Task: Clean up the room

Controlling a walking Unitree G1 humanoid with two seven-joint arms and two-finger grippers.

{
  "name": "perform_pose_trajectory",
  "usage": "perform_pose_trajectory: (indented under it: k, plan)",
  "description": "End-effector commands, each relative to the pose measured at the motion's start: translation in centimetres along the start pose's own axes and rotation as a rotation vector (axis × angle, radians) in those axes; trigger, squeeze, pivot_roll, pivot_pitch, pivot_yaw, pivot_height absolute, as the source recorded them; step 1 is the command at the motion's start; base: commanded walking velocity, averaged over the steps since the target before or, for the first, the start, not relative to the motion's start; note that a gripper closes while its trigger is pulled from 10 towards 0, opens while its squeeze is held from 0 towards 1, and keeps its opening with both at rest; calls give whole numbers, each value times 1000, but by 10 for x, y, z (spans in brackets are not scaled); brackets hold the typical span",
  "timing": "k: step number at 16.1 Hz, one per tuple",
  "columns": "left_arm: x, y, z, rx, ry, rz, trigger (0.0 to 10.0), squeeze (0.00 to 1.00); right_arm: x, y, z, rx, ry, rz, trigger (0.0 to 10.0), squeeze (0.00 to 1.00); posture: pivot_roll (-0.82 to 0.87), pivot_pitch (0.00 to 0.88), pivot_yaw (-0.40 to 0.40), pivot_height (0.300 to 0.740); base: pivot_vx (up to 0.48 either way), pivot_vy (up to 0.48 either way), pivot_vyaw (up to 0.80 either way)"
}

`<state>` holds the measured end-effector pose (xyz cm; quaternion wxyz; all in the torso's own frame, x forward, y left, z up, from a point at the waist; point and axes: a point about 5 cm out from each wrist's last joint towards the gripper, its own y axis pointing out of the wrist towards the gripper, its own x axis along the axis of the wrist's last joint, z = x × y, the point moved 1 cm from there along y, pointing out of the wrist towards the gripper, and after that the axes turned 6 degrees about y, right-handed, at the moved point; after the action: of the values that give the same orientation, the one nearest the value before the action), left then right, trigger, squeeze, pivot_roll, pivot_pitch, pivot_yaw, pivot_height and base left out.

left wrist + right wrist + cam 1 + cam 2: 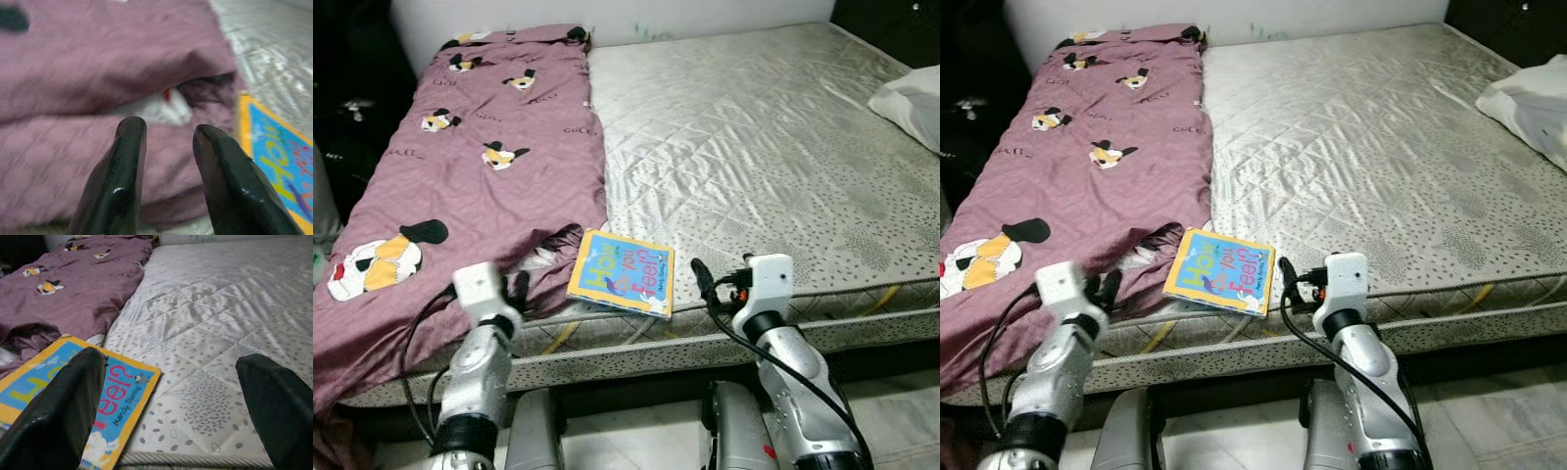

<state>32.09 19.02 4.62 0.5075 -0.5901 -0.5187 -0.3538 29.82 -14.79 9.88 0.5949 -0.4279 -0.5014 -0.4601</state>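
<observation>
Right wrist view shows our right tool (pixel 171 396) spread wide, level with the mattress (pixel 754 147) edge, beside the book (pixel 623 273) lying flat at the bed's near edge against the purple blanket (pixel 470 147). Our left tool (pixel 166 171), slightly parted and holding nothing, faces the blanket's rumpled fold. We judge the book the likely pickup; its flatness favours an edge approach.

The white pillow (pixel 913 104) is running off the picture's right edge. The purple blanket (pixel 460 157) is spilling past the left edge, and the left wrist view is blurring its folds.
</observation>
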Motion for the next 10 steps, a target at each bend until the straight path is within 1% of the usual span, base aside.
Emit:
perform_pose_trajectory:
  k: [1, 3, 6, 7, 8, 9, 10]
  plan:
    - [3, 6, -3, 4, -27, 6, 10000, 1000, 2, -2, 5, 23, -13, 2, 10000, 0, -58, 84, 56, 555, 0, 0, 0]
    - [3, 11, -8, -2, -28, 20, 10000, 1000, 2, -6, 4, 21, -21, 7, 10000, 0, -75, 98, 54, 555, 0, 0, 0]
    - [6, 19, -15, -25, -24, 31, 10000, 1000, 4, -13, -3, -5, -35, 13, 10000, 0, -100, 116, 54, 555, 0, 0, 0]
    - [6, 23, -20, -43, -22, 44, 10000, 1000, 5, -15, -4, -9, -38, 16, 10000, 0, -112, 126, 53, 555, 0, 0, 0]
    - [6, 23, -23, -49, -20, 49, 10000, 1000, 6, -16, -4, -10, -39, 17, 10000, 0, -113, 127, 53, 555, 0, 0, 0]
    - [5, 24, -30, -74, -20, 54, 10000, 1000, 6, -18, -5, -12, -42, 20, 10000, 0, -117, 132, 52, 555, 0, 0, 0]
    - [2, 24, -32, -80, -17, 59, 10000, 1000, 6, -18, -5, -13, -43, 21, 10000, 0, -119, 135, 51, 555, 0, 0, 0]
